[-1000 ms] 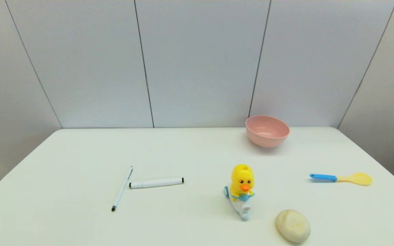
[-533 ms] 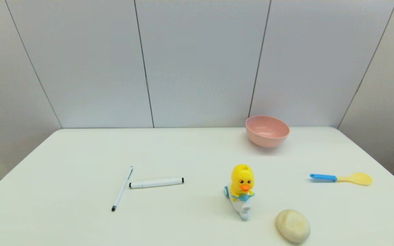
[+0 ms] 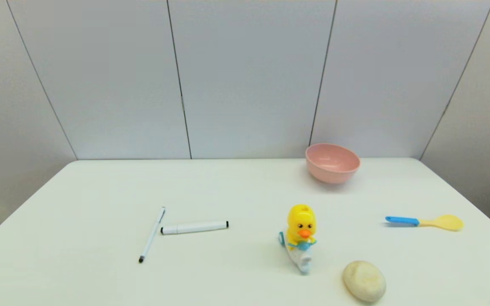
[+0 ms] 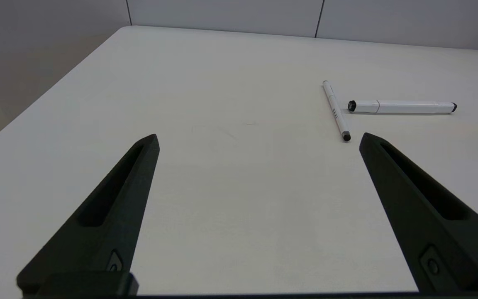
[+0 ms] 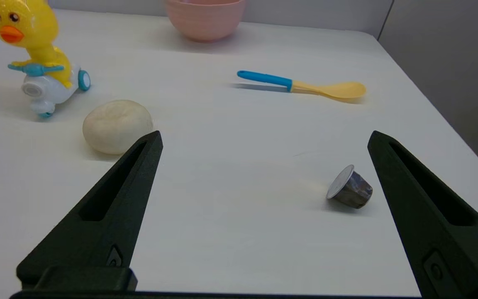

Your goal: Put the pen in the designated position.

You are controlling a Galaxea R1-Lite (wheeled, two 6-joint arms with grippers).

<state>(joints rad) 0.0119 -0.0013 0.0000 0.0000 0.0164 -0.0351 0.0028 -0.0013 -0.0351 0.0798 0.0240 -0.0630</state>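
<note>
From the head view we see the pen (image 3: 152,234) lying flat on the left half of the table (image 3: 79,191), its far end just beside the marker (image 3: 194,227). To the right stand a duck toy (image 3: 300,238), a pink bowl (image 3: 332,162), a spoon (image 3: 423,221) and a pale lump (image 3: 364,281).

In the left wrist view our left gripper (image 4: 259,139) hovers over bare table with fingers spread wide, holding nothing; the pen (image 4: 336,110) lies ahead, near one fingertip.

In the right wrist view our right gripper (image 5: 264,137) is likewise spread wide and empty, with a small capsule (image 5: 349,188) on its side near one finger.
</note>
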